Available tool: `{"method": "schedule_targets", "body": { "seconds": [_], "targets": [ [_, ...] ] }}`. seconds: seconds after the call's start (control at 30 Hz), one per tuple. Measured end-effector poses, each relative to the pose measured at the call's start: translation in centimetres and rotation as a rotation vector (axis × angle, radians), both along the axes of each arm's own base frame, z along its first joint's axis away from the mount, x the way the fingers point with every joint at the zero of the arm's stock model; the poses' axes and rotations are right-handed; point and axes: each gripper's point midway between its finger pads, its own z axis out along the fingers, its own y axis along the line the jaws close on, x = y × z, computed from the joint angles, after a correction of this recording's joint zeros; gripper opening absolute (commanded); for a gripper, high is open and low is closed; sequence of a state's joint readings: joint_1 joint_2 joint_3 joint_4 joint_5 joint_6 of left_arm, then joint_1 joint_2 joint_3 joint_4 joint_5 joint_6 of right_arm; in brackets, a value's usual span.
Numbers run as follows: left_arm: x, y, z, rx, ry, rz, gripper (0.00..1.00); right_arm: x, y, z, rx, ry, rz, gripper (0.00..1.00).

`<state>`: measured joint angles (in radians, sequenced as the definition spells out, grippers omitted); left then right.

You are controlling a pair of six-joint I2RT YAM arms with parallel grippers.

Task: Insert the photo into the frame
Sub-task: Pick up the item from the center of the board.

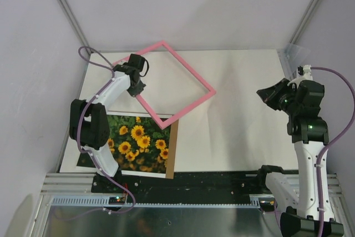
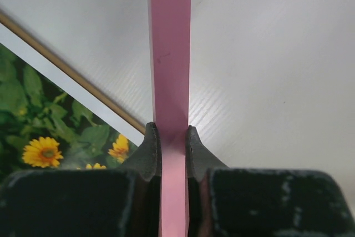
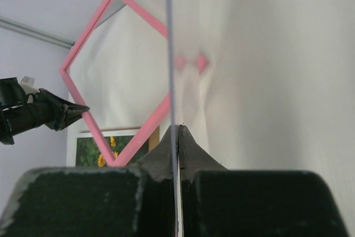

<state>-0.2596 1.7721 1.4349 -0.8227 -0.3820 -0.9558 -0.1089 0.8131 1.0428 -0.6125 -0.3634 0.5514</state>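
White tabletop point(image 1: 238, 137) between grey walls. Left gripper point(image 1: 137, 84) is clamped tight on the pink frame point(image 1: 188, 66) at its 9 o'clock rail. The frame's 6 o'clock corner overlaps the sunflower photo point(image 1: 141, 140), which lies at 8 o'clock on a brown backing board point(image 1: 174, 154). Right gripper point(image 1: 265, 94), at 3 o'clock and well apart from the frame, pinches a thin clear sheet point(image 3: 170, 37) edge-on.

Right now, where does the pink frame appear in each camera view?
Top external: the frame is a diamond at upper centre, the left hand gripping its left rail.
Left wrist: one rail runs up the middle, held in that hand.
Right wrist: a diamond at left, beside the clear sheet.
Shared landmark: the sunflower photo, lower left in all three.
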Motion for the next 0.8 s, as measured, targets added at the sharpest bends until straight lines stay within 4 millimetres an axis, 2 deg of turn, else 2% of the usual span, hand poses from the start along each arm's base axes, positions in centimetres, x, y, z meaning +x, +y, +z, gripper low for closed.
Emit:
{"method": "schedule_targets", "body": {
  "seconds": [0.43, 0.7, 0.8],
  "targets": [
    [0.0, -1.8, -0.3, 0.055, 0.064, -0.501, 0.00, -1.8, -3.1, 1.6, -0.144, 0.017, -0.142, 0.00],
    [0.7, -5.2, -2.1, -0.044, 0.053, -0.752, 0.00, -1.1, -3.6, 0.5, -0.159, 0.067, -0.151, 0.00],
    [0.6, -5.9, -3.0, -0.063, 0.065, -0.811, 0.00, -0.7, -3.9, 0.1, -0.171, 0.083, -0.158, 0.00]
  ]
}}
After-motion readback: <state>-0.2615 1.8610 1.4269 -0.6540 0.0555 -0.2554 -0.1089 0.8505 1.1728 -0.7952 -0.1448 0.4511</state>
